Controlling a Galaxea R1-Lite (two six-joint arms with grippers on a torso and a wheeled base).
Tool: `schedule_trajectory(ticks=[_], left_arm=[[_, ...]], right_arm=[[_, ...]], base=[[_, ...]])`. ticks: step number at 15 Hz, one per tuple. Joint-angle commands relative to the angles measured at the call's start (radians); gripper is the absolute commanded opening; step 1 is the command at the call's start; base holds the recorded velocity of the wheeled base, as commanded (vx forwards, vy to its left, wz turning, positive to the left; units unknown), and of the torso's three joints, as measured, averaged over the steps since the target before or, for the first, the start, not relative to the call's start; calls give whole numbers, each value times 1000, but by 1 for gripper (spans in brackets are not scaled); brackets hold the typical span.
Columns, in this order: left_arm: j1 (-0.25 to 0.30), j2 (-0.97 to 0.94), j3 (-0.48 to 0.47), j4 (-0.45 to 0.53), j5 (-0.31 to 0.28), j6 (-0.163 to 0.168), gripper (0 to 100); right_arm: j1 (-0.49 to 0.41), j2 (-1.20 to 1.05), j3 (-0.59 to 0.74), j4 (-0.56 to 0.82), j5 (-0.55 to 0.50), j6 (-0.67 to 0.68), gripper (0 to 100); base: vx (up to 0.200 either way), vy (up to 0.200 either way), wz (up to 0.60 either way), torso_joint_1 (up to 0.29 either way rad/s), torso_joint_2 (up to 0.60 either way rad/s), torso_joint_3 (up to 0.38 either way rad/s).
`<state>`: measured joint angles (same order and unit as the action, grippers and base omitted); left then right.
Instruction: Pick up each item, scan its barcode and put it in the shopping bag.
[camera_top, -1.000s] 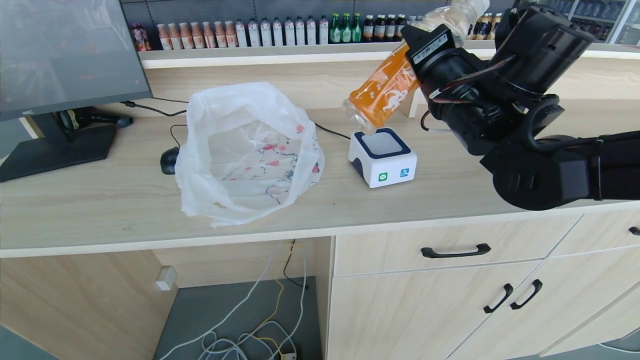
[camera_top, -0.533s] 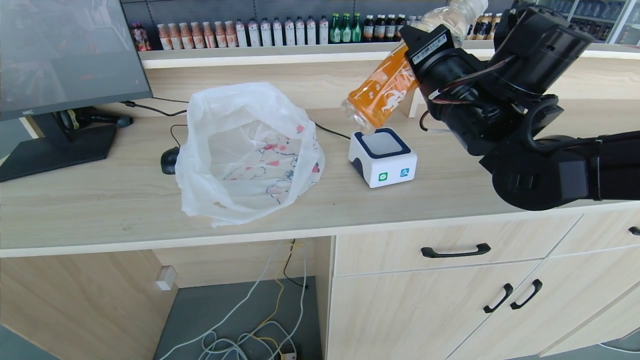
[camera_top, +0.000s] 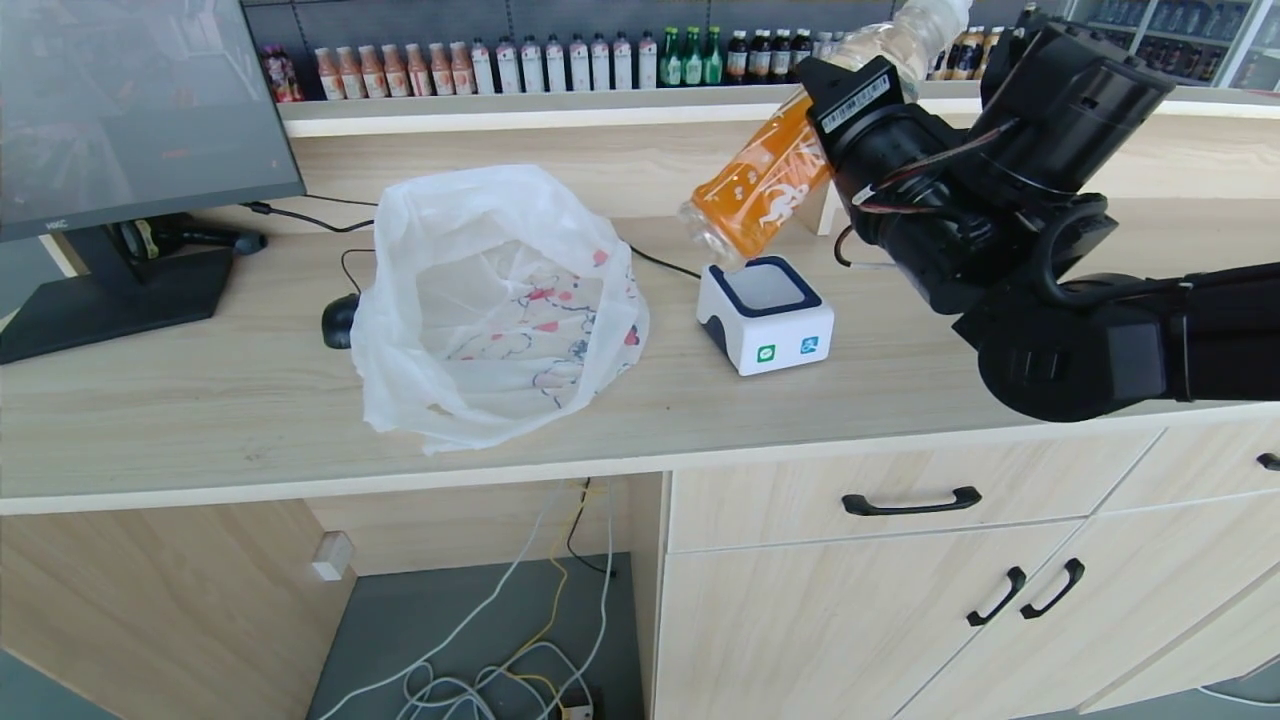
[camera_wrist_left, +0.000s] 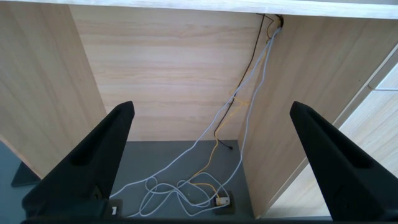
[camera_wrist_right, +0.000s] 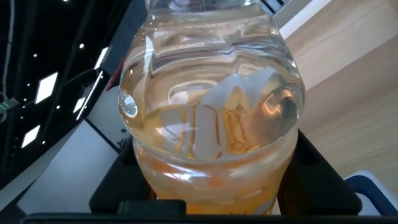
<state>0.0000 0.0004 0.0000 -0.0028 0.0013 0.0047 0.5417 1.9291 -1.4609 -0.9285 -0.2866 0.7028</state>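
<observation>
Over a pale wooden shop counter (camera_top: 200, 400), we see one orange drink bottle (camera_top: 760, 190), white figures on its label, tilted base-down just above the one white scanner (camera_top: 770, 320) with its green and blue icons. Our right gripper (camera_wrist_right: 214, 199) clamps the bottle. Our left gripper (camera_wrist_left: 211, 106) hangs spread wide below the counter. One open shopping bag (camera_top: 480, 300) stands near the scanner.

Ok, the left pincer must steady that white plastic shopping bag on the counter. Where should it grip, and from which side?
Probably the raised far rim of the white plastic shopping bag, from above on the robot's left. The film stands in a loose fold there, clear of the white cube scanner and the held orange drink bottle.
</observation>
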Motion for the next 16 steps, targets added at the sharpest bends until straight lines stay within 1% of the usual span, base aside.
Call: schedule_trajectory(ticks=[1, 4, 16], left_arm=[[0, 0, 0, 0, 0, 0, 100], [0, 0, 0, 0, 0, 0, 100], [0, 0, 0, 0, 0, 0, 100]], right_arm=[[-12, 24, -4, -1, 3, 24, 0], [-45, 47, -7, -1, 3, 67, 0], [-58, 87, -4, -1, 3, 161, 0]], base=[[0, 0, 0, 0, 0, 0], [0, 0, 0, 0, 0, 0], [0, 0, 0, 0, 0, 0]])
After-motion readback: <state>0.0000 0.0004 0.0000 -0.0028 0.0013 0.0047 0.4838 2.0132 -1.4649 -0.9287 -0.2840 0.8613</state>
